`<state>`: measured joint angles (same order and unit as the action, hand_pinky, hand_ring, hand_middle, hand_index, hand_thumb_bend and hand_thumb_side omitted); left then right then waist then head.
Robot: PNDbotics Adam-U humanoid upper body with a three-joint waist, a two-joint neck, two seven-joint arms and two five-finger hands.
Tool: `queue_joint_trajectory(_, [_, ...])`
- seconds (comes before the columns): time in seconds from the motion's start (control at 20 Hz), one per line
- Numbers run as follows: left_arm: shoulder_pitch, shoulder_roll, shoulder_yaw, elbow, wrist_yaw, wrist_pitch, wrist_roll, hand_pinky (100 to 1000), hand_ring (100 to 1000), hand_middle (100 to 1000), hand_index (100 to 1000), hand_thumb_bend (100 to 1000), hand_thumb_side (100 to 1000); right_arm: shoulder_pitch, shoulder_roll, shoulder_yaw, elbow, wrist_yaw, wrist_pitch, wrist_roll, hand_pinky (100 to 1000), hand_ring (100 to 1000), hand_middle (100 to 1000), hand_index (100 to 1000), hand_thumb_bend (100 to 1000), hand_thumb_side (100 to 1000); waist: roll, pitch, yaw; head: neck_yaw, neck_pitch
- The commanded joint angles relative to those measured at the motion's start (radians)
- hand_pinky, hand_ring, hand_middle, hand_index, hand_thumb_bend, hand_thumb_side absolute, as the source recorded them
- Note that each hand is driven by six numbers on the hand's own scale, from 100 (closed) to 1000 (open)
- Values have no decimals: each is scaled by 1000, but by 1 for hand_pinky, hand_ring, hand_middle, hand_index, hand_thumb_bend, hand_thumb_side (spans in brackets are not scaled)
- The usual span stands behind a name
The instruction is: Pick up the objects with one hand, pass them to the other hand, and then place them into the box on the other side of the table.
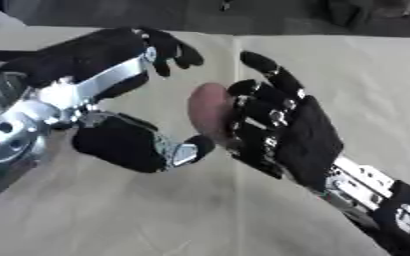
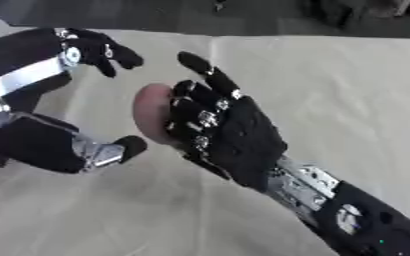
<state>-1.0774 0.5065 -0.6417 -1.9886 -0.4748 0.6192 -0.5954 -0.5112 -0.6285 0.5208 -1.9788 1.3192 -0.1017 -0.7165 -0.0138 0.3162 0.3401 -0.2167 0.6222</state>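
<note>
**Mid-handoff: object sits in your right hand, left hand waiting**

While the pinkish rounded object [image 2: 152, 120] sits at about 9 o'clock of your right hand [image 2: 235, 142], with those fingers curled round its far side, your left hand [image 1: 112, 75] waits spread wide, thumb low and fingers high, just beside it but not touching. Looks like the pass step to me. Next you'd want to bring that open hand around the object and close before the right lets go. No box visible anywhere, just the cloth-covered table [image 1: 357, 75]. No labels or writing I can read.
</note>
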Motion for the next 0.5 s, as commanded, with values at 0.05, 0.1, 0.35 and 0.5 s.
queue_joint_trajectory(0.05, [-19,2,0,-11,-2,26,-44,904,802,804,901,440,458,-16,-6,-1,-21,10,-7,-3,786,519,307,383,237,100,1,-27,-2,5,-7])
queue_joint_trajectory(0.1, [-18,2,-4,-11,0,31,-57,905,803,805,901,441,458,-17,-6,0,-21,12,-8,-4,784,519,307,383,235,100,1,-26,-2,5,-7])
queue_joint_trajectory(0.35, [-20,5,-10,-11,-13,47,-91,900,807,805,901,440,446,-18,-8,2,-21,26,-17,-12,754,516,311,382,232,100,1,-25,-3,7,-11])
queue_joint_trajectory(0.5, [-22,9,-17,-11,-36,45,-102,896,810,805,900,442,437,-16,-11,3,-21,55,-29,-37,774,511,316,382,230,100,1,-25,-3,9,-14])
